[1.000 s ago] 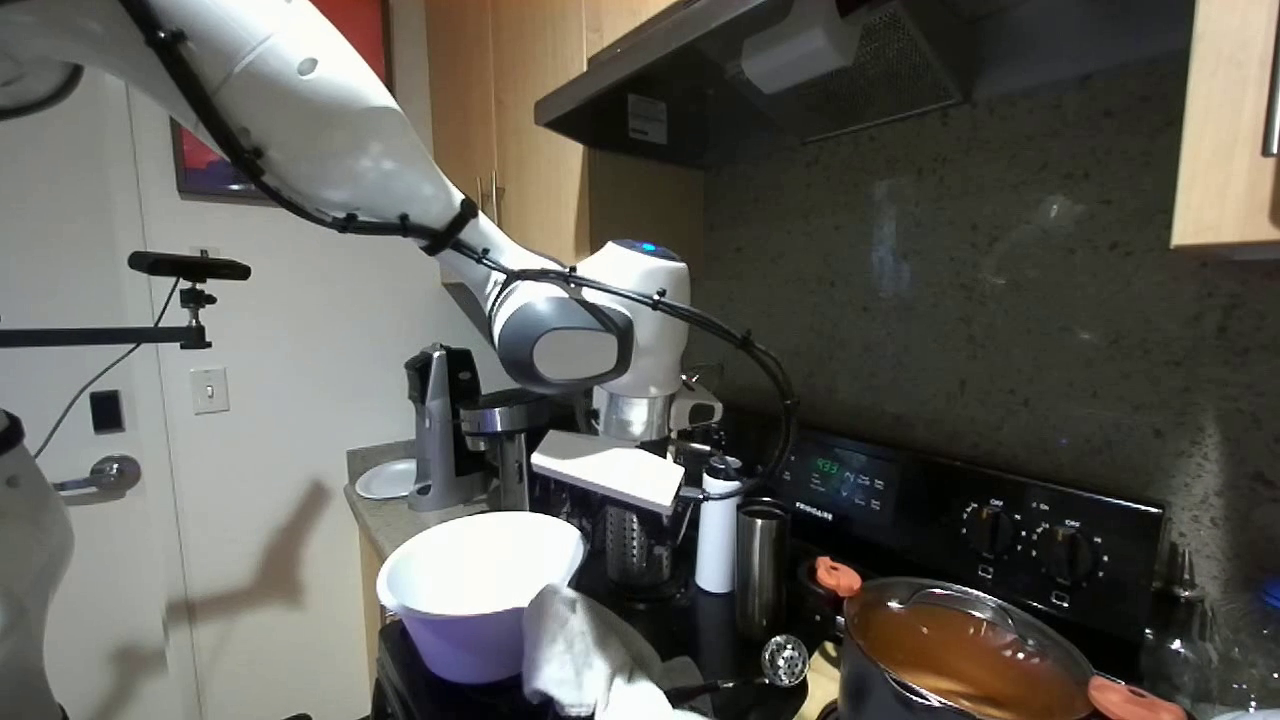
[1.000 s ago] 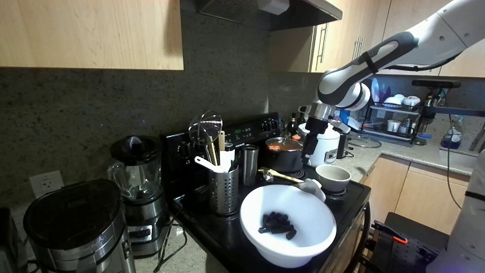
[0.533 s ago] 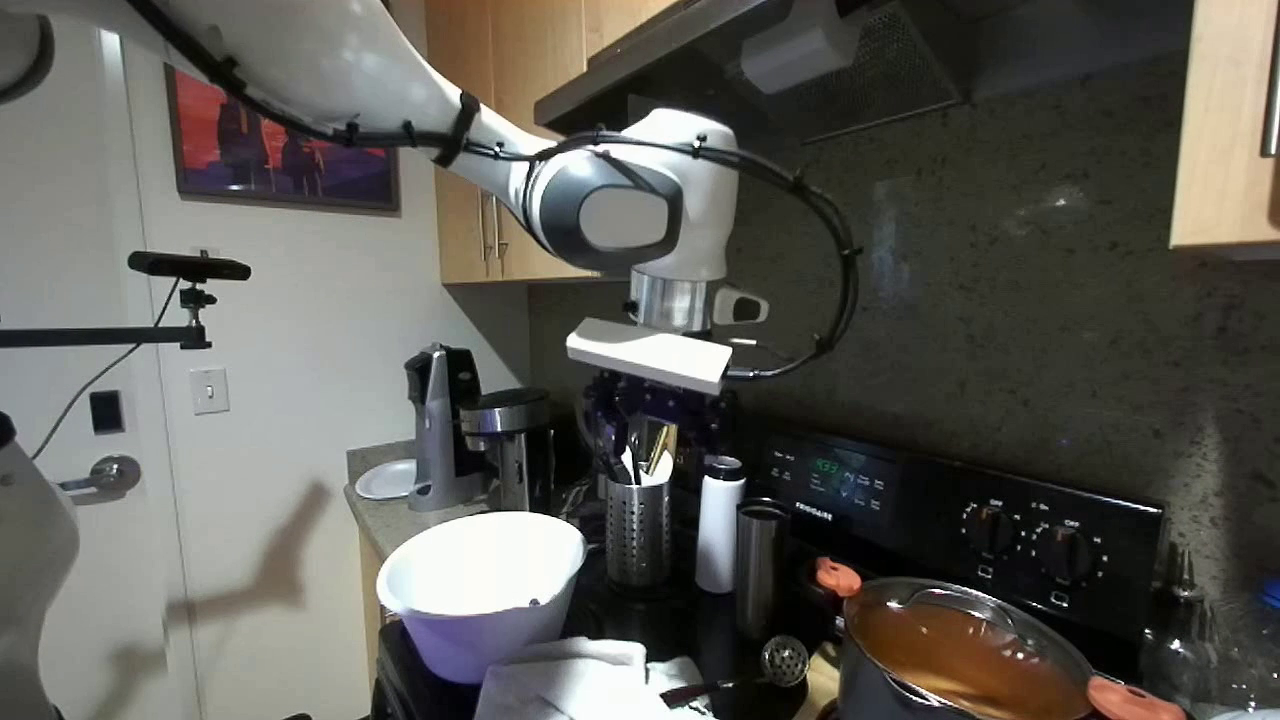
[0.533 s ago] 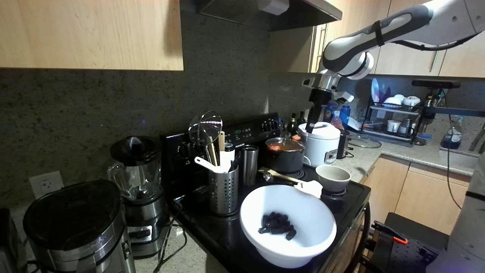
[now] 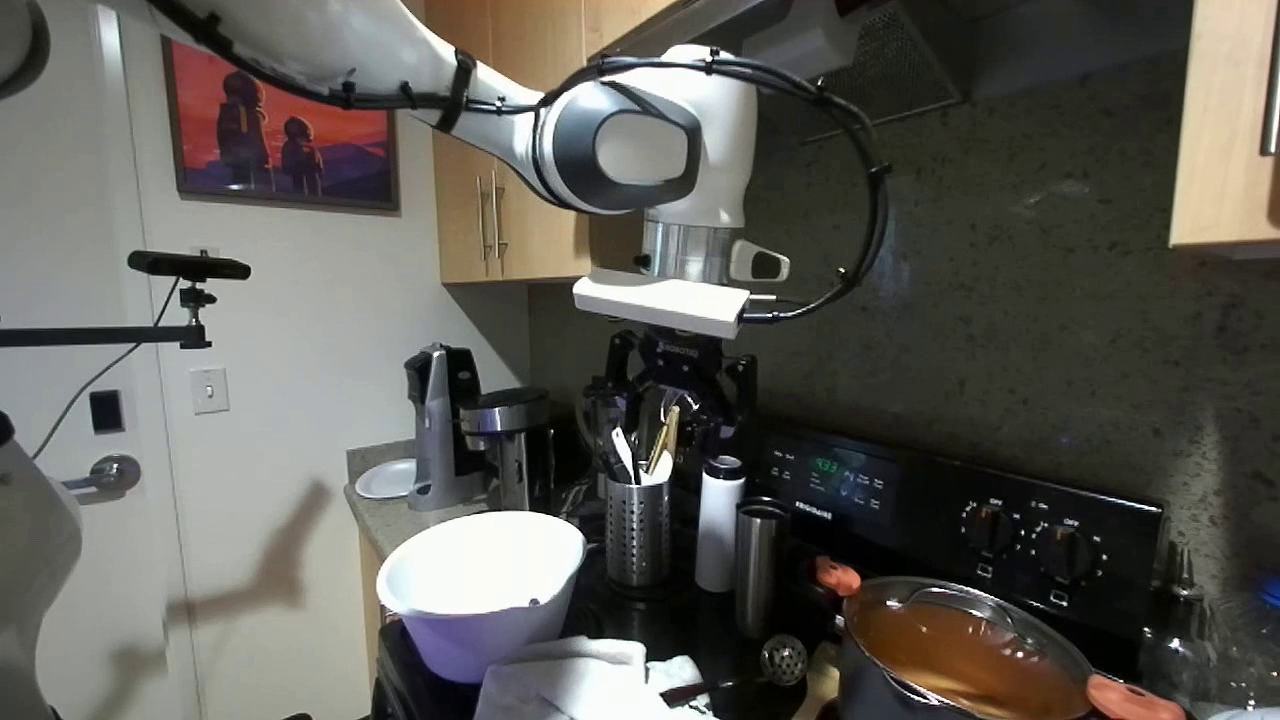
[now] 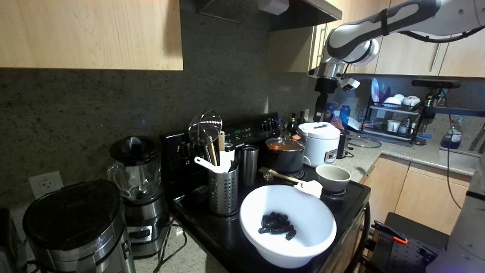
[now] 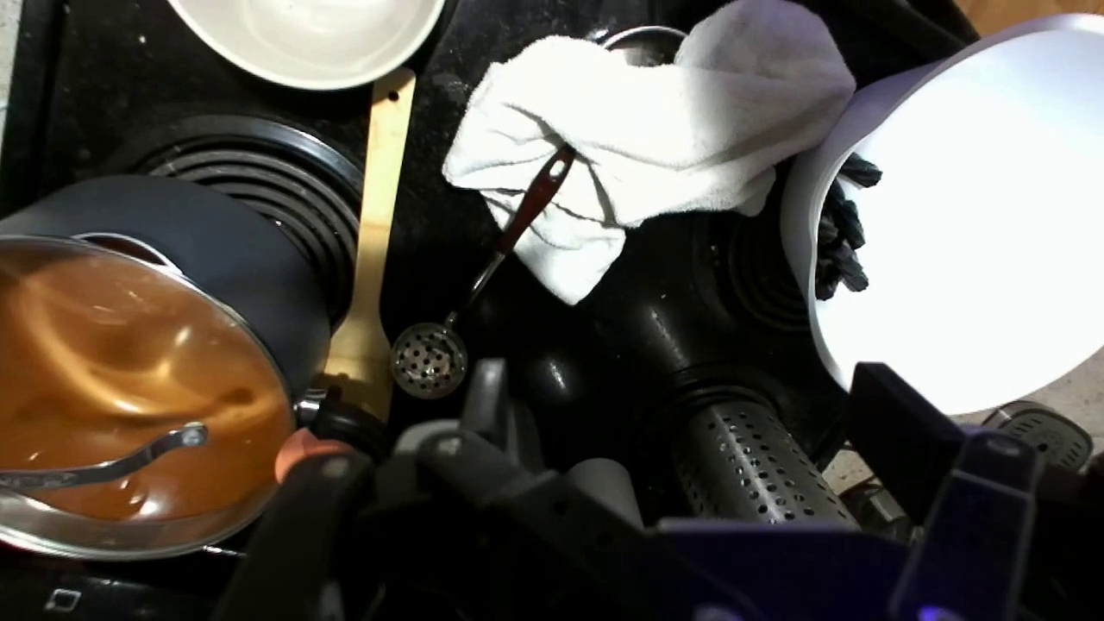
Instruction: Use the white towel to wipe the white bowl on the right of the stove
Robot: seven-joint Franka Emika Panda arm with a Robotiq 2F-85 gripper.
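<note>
Evidently empty, the gripper (image 7: 680,378) hangs high, its fingers (image 7: 488,397) spread wide. Below it, toward the front of the stove (image 7: 595,341), lies the towel (image 7: 655,129); in the wrist view its long axis runs roughly parallel to the line joining the fingertips, so a grasp probably calls for a turned wrist or a pinched fold. The surface is dark and shiny, the room tight: the big bowl (image 7: 983,250) crowds one end, the handle of the skimmer (image 7: 517,226) overlaps the towel, and the small bowl (image 7: 315,39), likely the one to wipe, stands near the other.
</note>
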